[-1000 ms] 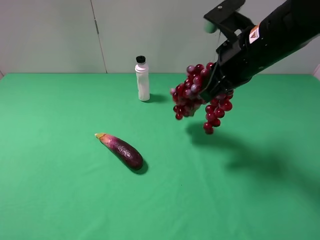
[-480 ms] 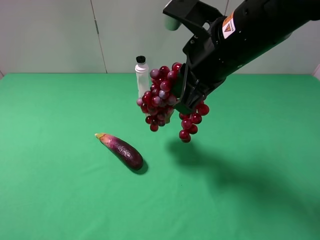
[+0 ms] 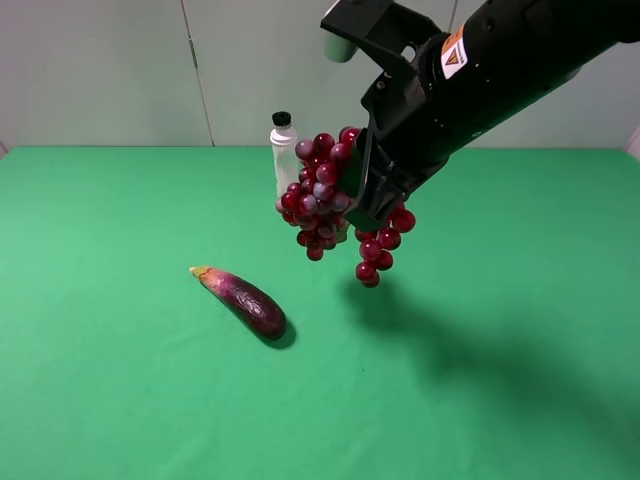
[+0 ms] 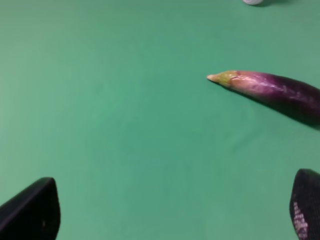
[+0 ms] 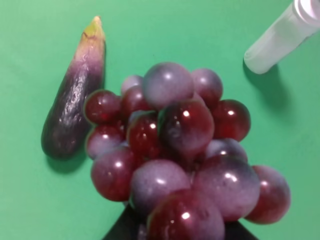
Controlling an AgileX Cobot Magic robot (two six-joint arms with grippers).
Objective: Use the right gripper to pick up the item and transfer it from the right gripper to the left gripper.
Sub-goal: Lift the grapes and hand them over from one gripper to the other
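The item, a bunch of glossy dark red grapes [image 3: 322, 190], hangs in the air above the middle of the green table. My right gripper [image 3: 365, 205], on the thick black arm with the orange-and-white sticker, is shut on it from the right. In the right wrist view the grapes [image 5: 180, 150] fill the middle and lower part of the frame and hide the fingers. My left gripper [image 4: 175, 215] shows only in its own wrist view. It is open wide over bare cloth, with nothing between its black fingertips [image 4: 31, 210]. The left arm is outside the exterior view.
A purple eggplant [image 3: 243, 299] lies on the green table [image 3: 120, 400] below and left of the grapes; it also shows as eggplant [image 4: 275, 90] and eggplant [image 5: 75, 95]. A white bottle with a black cap [image 3: 285, 155] stands upright just behind the grapes.
My right arm has swung left and toward the camera with the grapes, from right of the bottle to in front of it. Over the last half second it barely moved.
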